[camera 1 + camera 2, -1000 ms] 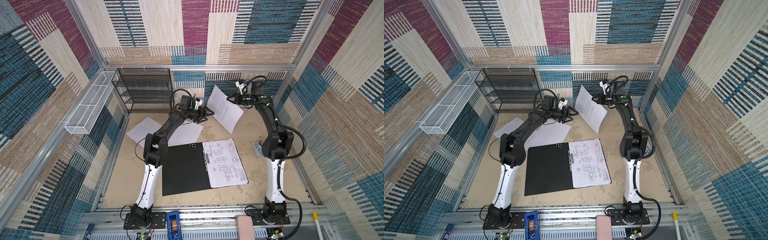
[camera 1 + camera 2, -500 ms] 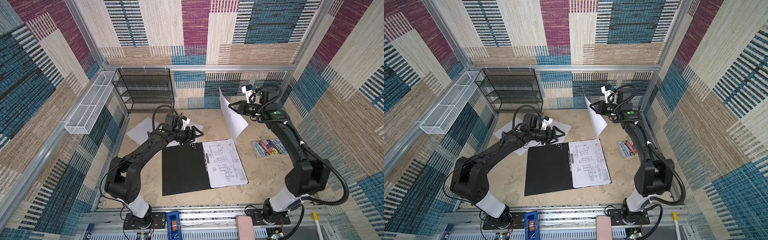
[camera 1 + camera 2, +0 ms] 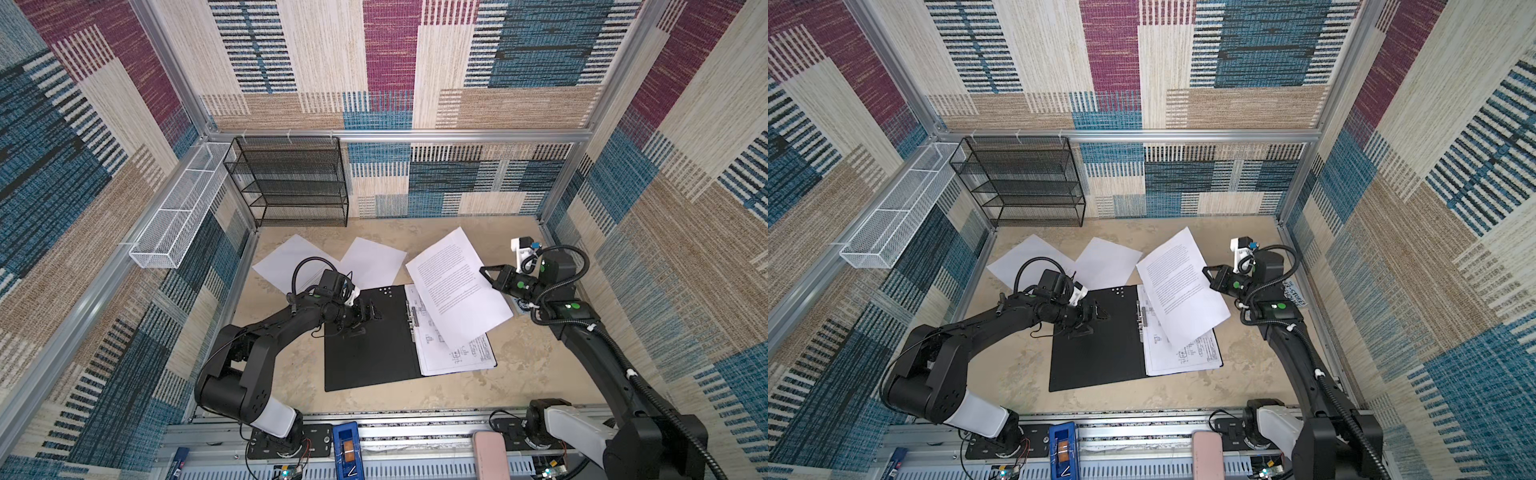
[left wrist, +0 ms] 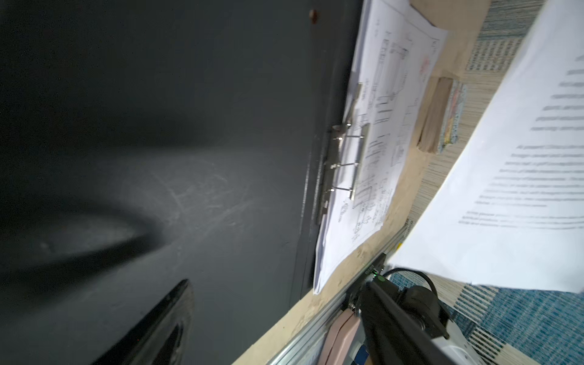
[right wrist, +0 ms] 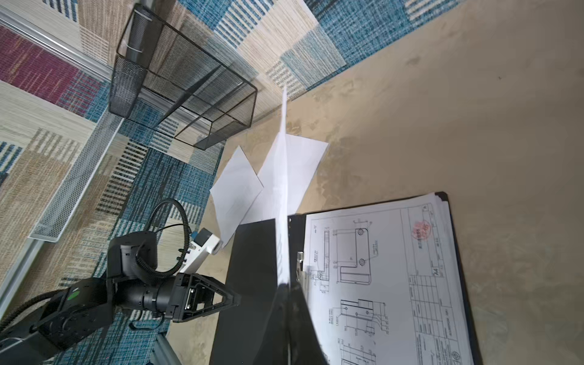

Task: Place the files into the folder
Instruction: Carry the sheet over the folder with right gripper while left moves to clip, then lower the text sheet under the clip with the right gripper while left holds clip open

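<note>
Found printed sheet (image 3: 457,286) pinched edgewise in fully closed right gripper (image 3: 484,272), raised over right half of folder (image 3: 365,353).
Found left gripper (image 3: 370,318) spread wide, holding nothing, low over black left flap; noted drawing sheet (image 3: 457,355) lying in right half, two blank sheets (image 3: 291,259) flat on table (image 3: 540,374) behind.

The right gripper (image 5: 289,295) pinches a white paper sheet (image 5: 282,196), seen edge-on, above the open black-lined flat folder (image 5: 252,249); a white line-drawing sheet (image 5: 379,268) covers its right half.
</note>
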`<control>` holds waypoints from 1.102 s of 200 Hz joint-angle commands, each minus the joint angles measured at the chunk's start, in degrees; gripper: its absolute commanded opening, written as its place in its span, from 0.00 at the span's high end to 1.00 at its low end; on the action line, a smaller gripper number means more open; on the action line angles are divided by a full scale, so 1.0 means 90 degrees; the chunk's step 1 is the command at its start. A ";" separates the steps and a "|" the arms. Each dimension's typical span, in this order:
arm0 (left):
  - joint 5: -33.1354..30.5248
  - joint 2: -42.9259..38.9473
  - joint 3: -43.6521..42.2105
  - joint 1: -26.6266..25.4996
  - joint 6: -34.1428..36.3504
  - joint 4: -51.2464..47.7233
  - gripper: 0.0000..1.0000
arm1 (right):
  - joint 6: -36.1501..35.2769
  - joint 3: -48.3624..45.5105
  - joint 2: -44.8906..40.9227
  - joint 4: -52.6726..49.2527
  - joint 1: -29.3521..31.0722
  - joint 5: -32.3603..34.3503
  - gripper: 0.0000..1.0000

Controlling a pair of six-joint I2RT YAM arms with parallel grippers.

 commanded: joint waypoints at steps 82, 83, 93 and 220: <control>0.0060 0.0720 -0.0184 0.0042 0.0008 -0.0180 0.18 | -0.0268 -0.2871 -0.0569 0.2758 -0.0022 0.0606 1.00; 0.0051 0.0715 -0.0183 0.0039 0.0008 -0.0189 0.18 | -0.0267 -0.2880 -0.0575 0.2763 -0.0022 0.0634 1.00; -0.0032 0.0723 -0.0180 0.0042 0.0044 -0.0291 0.18 | -0.0251 -0.2986 -0.0641 0.2840 -0.0022 0.0790 1.00; -0.0082 0.0881 -0.0183 0.0037 0.0079 -0.0375 0.18 | 0.0138 -0.3373 -0.0149 0.3939 -0.0013 0.0805 1.00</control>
